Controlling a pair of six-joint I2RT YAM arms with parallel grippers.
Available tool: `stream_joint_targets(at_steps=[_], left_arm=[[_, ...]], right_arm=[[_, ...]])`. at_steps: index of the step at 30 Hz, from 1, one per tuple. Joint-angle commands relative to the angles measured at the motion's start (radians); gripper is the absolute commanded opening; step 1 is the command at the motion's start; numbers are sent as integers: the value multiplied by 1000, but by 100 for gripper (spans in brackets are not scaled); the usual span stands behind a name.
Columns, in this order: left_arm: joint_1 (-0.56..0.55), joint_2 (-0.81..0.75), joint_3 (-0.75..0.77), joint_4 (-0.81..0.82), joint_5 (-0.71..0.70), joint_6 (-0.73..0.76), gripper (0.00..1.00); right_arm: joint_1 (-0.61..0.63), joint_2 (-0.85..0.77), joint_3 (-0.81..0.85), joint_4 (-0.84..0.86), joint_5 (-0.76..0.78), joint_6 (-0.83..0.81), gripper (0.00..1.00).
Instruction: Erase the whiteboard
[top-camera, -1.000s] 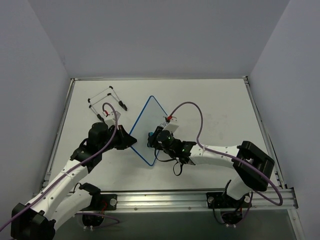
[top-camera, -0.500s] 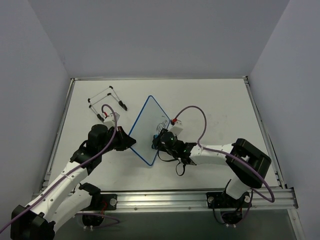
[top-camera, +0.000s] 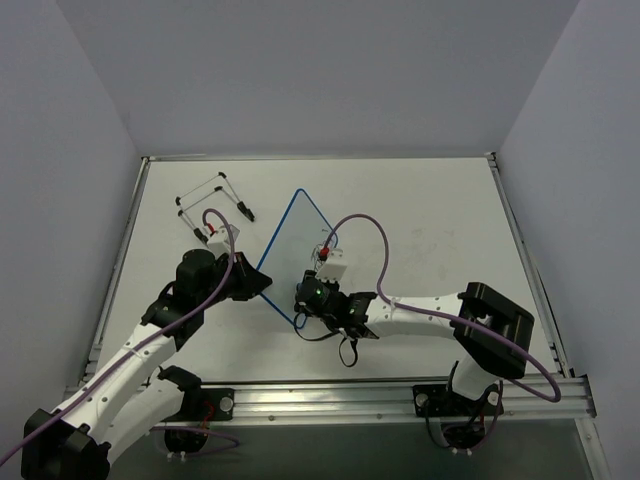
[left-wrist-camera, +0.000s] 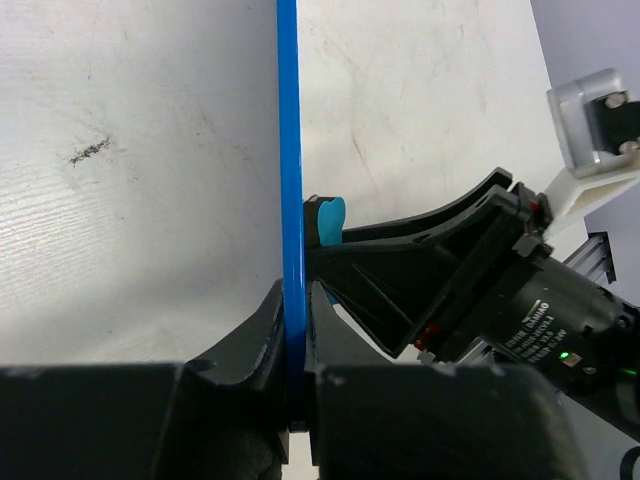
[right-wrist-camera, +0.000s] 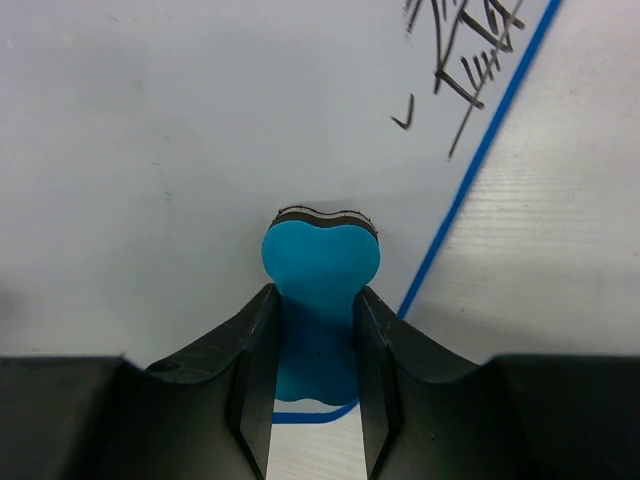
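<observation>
Blue-framed whiteboard (top-camera: 288, 250), tilted at scene centre, edge clamped in our left gripper (left-wrist-camera: 296, 300); our right gripper (right-wrist-camera: 315, 300), closed on the eraser (right-wrist-camera: 320, 265), presses it to the board. Wiping step: next we sweep toward the handwriting (right-wrist-camera: 465, 60).

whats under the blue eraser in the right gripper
The whiteboard: bare white around the eraser, handwriting further off. Any ink beneath the pad is covered.

The whiteboard (top-camera: 295, 245) is held tilted by the left gripper (top-camera: 264, 282) at its edge, its face touched by the right gripper (top-camera: 304, 294)
</observation>
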Motion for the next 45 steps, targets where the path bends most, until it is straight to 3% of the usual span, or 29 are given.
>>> stream_joint_targets(at_steps=[1, 8, 15, 23, 31, 45], left_arm=[[-22, -18, 8, 189, 194, -107, 2], [-22, -32, -6, 193, 210, -107, 2], [-22, -38, -3, 177, 236, -107, 2], [-21, -26, -3, 184, 248, -112, 2], [-21, -20, -6, 183, 256, -107, 2], [-19, -24, -8, 173, 264, -101, 2]], right_arm=[[2, -11, 91, 104, 2, -1, 0], [-87, 13, 45, 153, -32, -33, 0], [-276, 118, -99, 295, -166, -120, 0], [-324, 119, 57, 208, -243, -255, 0], [-310, 78, 168, 260, -518, -248, 0], [-432, 337, 92, 194, -391, -231, 0]])
